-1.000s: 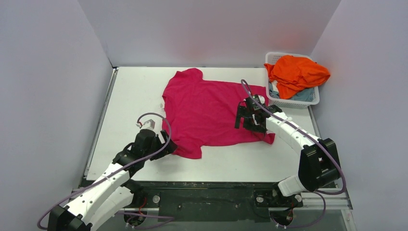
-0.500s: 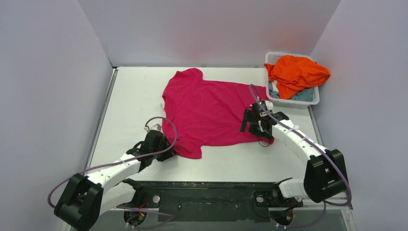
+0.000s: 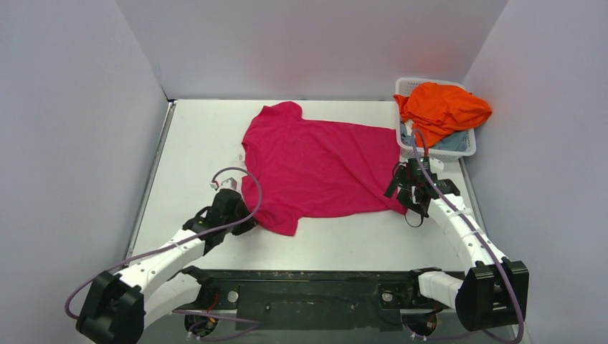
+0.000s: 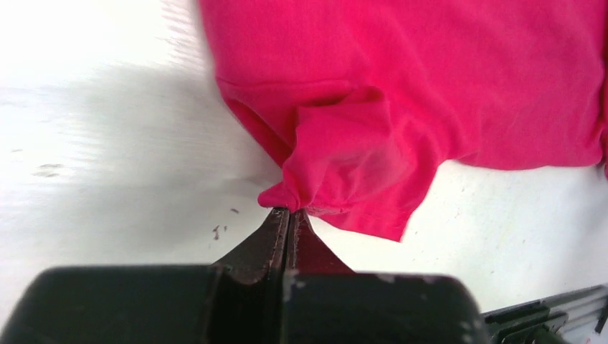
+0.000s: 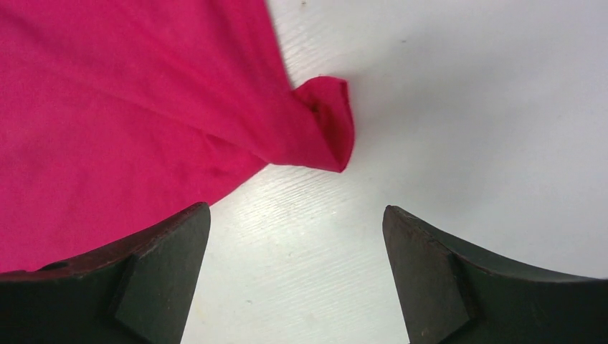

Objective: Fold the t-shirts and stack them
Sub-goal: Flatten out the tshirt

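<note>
A magenta-pink t-shirt [image 3: 315,165] lies spread flat on the white table [image 3: 193,143]. My left gripper [image 3: 242,219] sits at the shirt's near-left corner. In the left wrist view its jaws [image 4: 289,210] are shut on a bunched fold of the magenta cloth [image 4: 315,179]. My right gripper [image 3: 406,189] hovers at the shirt's near-right corner. It stands open [image 5: 295,215] over bare table, just short of the curled corner [image 5: 326,122], touching nothing. An orange t-shirt [image 3: 441,107] is heaped in the basket, with a pale blue-grey one [image 3: 453,142] under it.
The white lattice basket [image 3: 432,154] stands at the back right, close behind my right gripper. Grey walls close in the left, back and right sides. A black rail [image 3: 315,283] runs along the near edge between the arm bases.
My left gripper has gone from open to shut on the magenta shirt's near-left corner. My right arm has slid rightward off the shirt to its near-right corner, still open.
</note>
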`<control>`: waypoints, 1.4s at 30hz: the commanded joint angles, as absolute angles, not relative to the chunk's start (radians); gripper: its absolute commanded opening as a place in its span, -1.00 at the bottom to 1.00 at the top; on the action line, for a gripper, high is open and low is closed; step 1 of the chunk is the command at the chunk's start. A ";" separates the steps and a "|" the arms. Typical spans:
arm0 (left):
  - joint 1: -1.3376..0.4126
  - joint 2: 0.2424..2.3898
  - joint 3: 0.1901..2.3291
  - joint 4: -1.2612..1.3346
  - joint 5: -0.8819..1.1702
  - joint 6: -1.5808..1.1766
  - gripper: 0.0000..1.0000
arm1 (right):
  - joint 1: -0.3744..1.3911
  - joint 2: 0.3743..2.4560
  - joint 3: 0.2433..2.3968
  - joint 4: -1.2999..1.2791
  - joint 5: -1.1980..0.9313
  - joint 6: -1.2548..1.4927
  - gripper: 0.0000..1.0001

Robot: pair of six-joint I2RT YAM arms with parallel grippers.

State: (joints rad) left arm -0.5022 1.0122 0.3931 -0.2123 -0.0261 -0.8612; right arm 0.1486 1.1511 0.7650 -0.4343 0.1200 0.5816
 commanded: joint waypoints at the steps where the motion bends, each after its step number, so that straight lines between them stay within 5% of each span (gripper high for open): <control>1: -0.502 0.884 0.533 -0.531 -0.271 -0.907 -1.00 | 0.100 1.122 0.766 -0.511 0.151 0.559 0.70; 11: -0.502 0.851 0.660 -1.070 -0.426 -1.167 -1.00 | 0.111 1.159 0.775 -0.536 0.009 0.492 0.66; 27: -0.500 0.895 0.574 -0.839 -0.305 -1.108 -1.00 | 0.268 1.247 0.720 -0.533 0.136 0.600 0.55; 33: -0.500 0.862 0.570 -0.808 -0.300 -1.089 -1.00 | 0.234 1.373 0.691 -0.377 0.043 0.617 0.27; 39: -0.500 0.825 0.573 -0.789 -0.307 -1.057 -1.00 | 0.227 1.460 0.703 -0.316 0.008 0.618 -0.21; 42: -0.499 0.802 0.564 -0.733 -0.290 -1.019 -1.00 | 0.224 1.465 0.710 -0.312 0.008 0.613 -0.80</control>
